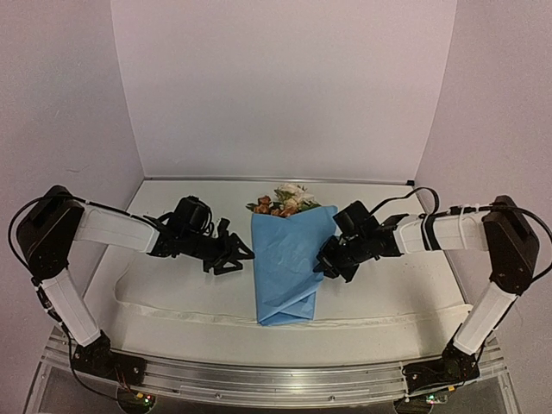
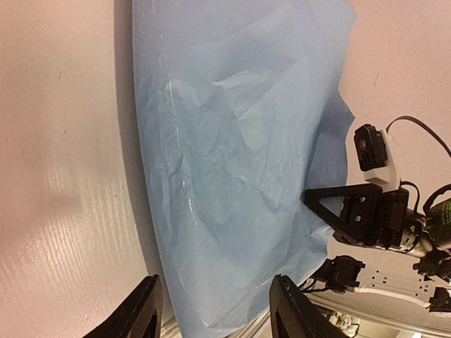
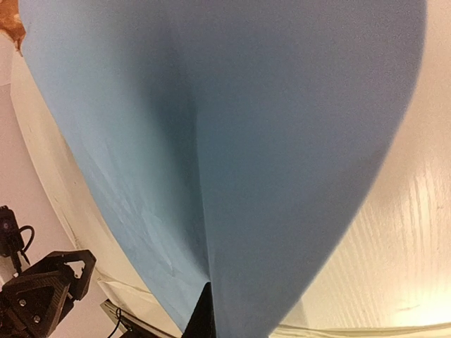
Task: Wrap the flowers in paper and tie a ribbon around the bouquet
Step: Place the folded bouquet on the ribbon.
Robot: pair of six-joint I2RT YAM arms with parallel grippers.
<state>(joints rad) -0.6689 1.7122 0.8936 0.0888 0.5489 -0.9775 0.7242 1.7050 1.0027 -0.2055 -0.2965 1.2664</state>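
Walls (image 1: 285, 86) of plain white close in three sides of a cream table (image 1: 388, 341), and a metal rail (image 1: 276, 381) runs along the bottom edge of the top view, where both arm bases are bolted.

At the centre of that view lies the paper (image 1: 289, 263), a light-blue sheet folded into a cone that narrows toward the bottom of the frame, creased and soft. It covers the stems entirely. Only the heads of the flowers (image 1: 285, 202) show, cream, peach and rust with green leaves, poking out at its upper end. The ribbon (image 1: 190, 312), narrow and cream-white, lies flat across the table from left to right and passes under the cone's lower tip, untied.

The left gripper (image 1: 241, 254) sits just left of the paper with its jaws apart and nothing between them. In its own camera the two dark fingers (image 2: 144, 313) frame the wrinkled blue sheet from the bottom edge.

The right gripper (image 1: 325, 259) is closed on the paper's right edge. In its wrist view the blue sheet fills nearly the whole frame and gathers into a fold at the pinch, bottom centre.
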